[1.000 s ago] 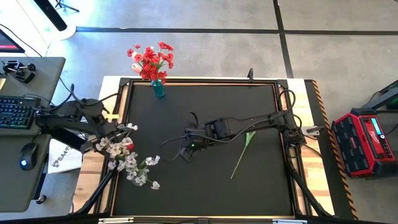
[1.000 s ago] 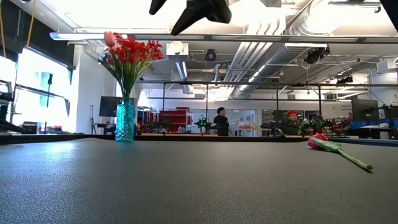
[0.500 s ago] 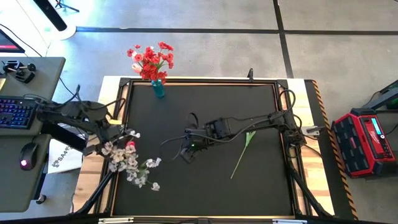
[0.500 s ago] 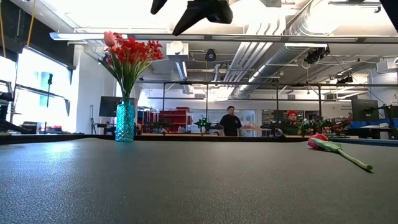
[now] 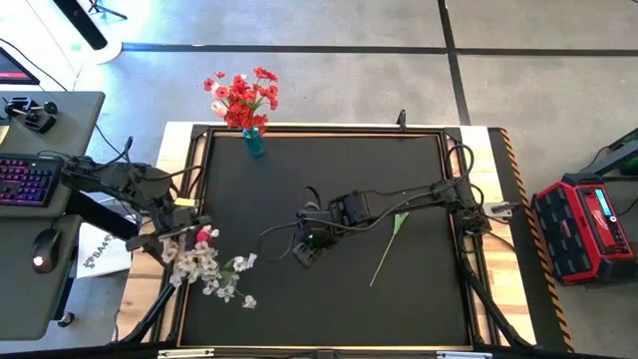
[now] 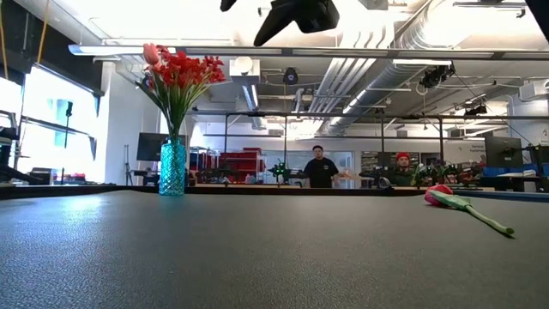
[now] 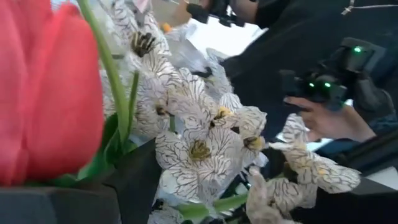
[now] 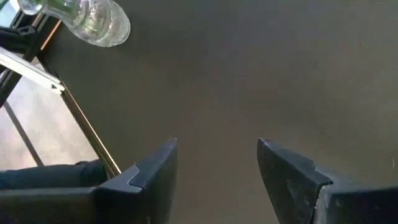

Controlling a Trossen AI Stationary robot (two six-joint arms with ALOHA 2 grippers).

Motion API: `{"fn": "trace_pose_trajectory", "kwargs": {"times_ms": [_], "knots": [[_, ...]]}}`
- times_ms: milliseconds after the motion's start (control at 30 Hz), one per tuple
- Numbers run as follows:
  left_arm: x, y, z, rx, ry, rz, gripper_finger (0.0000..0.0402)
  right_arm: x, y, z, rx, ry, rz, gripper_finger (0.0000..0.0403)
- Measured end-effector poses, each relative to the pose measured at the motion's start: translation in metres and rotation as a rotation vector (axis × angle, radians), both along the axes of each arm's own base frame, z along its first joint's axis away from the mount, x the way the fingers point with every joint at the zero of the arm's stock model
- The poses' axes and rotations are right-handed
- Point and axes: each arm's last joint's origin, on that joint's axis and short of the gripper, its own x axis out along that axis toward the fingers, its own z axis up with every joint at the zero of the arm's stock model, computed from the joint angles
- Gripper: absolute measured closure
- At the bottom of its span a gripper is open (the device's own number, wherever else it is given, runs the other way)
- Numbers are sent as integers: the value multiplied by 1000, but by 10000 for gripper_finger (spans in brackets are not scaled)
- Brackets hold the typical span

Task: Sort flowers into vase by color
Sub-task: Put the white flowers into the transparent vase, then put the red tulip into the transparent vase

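Counted 1 blue vase (image 5: pixel 253 143) at table's far left edge w/ red flowers (image 5: pixel 241 95). 1 white blossom spray (image 5: pixel 213 271) plus 1 red bud (image 5: pixel 206 235) at left edge, by left gripper (image 5: pixel 177 231); grip unclear. 1 tulip (image 5: pixel 390 245) lying right of center. Right gripper (image 8: pixel 216 171) mid-table, jaws apart, empty.

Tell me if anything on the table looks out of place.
A single tulip lies flat on the mat at the table's right side, not in the blue vase. White blossoms sprawl at the left edge by the left hand.
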Motion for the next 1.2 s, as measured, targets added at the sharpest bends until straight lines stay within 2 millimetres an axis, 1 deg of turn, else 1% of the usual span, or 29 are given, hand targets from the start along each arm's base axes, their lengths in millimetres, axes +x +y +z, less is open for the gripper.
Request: {"fn": "trace_pose_trajectory", "kwargs": {"times_ms": [300,500,733,833,933,1033,1133,1200], "knots": [[-5,-2,0,-35,52,-49,121,-1,3,0,62,14,35,195],[-10,-1,2,-49,34,-55,121,-3,6,-1,87,44,24,195],[-16,1,5,-67,17,-37,121,-11,6,-4,98,140,-47,195],[-17,2,7,-79,14,-32,121,-16,6,-6,76,185,-83,195],[-20,3,15,-83,-21,-27,121,-21,9,-7,53,232,-120,195],[-24,6,27,-70,-85,16,121,-27,10,-9,30,286,-173,195],[-31,10,39,-22,-140,93,124,-33,9,-10,12,346,-233,195],[-36,14,44,22,-146,171,125,-37,7,-11,-5,385,-277,195]]}}
